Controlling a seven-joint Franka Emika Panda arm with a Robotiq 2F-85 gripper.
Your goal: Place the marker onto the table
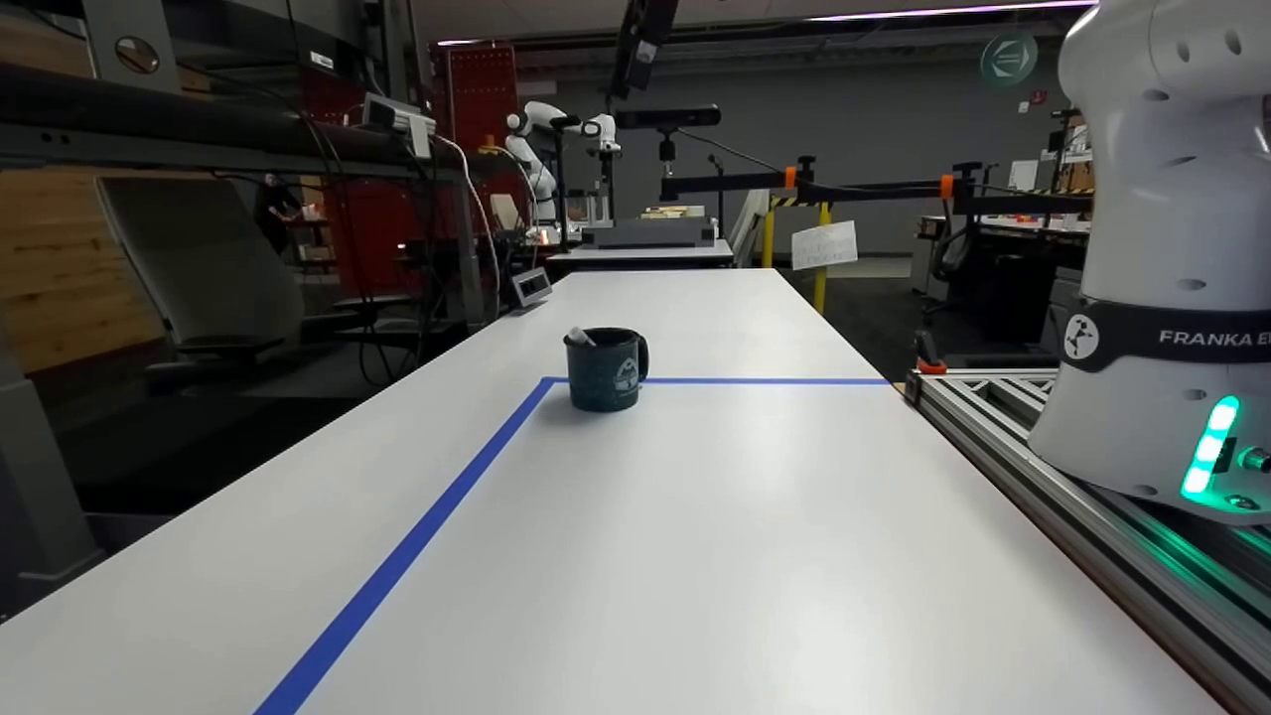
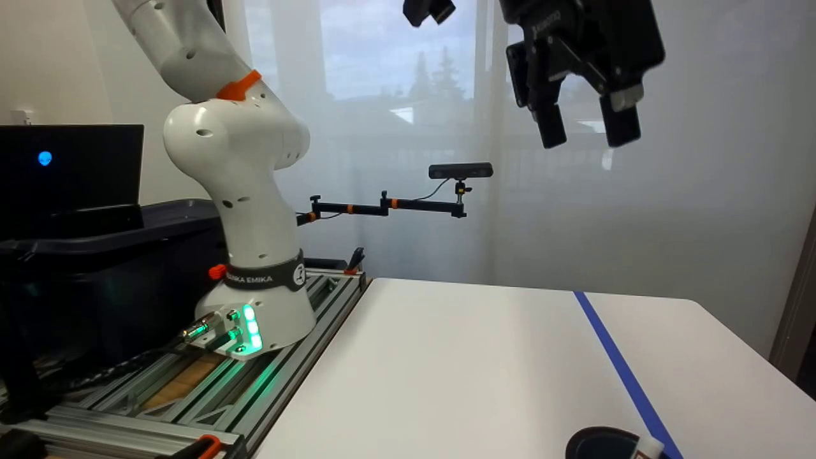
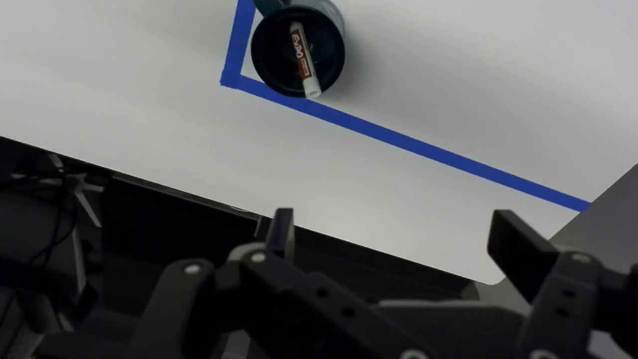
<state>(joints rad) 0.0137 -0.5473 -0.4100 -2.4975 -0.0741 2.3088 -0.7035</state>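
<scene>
Your end effector (image 2: 586,129) hangs high above the white surface (image 1: 755,556), its fingers (image 2: 619,124) pointing down and spread wide, with nothing held between them. In the wrist view you see the fingers come in at the bottom, a broad gap separating them, both well apart from the dark blue-green mug (image 3: 277,52). The marker (image 3: 302,56) you are working with sits inside that mug: it slants across the opening, its white end (image 3: 312,88) against the rim and the rest reaching down into the shadow, with the EXPO lettering on its reddish-brown label turned up toward you. In both exterior views you can make out that white end at the rim; the handle (image 1: 643,356) is on roughly the opposite side. The mug stands upright on the surface, just inside the corner where two strips of blue tape (image 1: 427,526) meet. Along one side of the surface runs the metal-railed bench (image 2: 287,366) carrying your arm's white base (image 2: 277,319), where a light strip (image 2: 252,328) glows green. Near the base you see a dark storage bin (image 2: 102,287) with a black laptop (image 2: 70,167) above it, and a black camera (image 2: 460,170) mounted on a jointed boom (image 2: 421,205). On the side away from the base, a grey chair (image 1: 204,258) stands beyond the surface's edge.
</scene>
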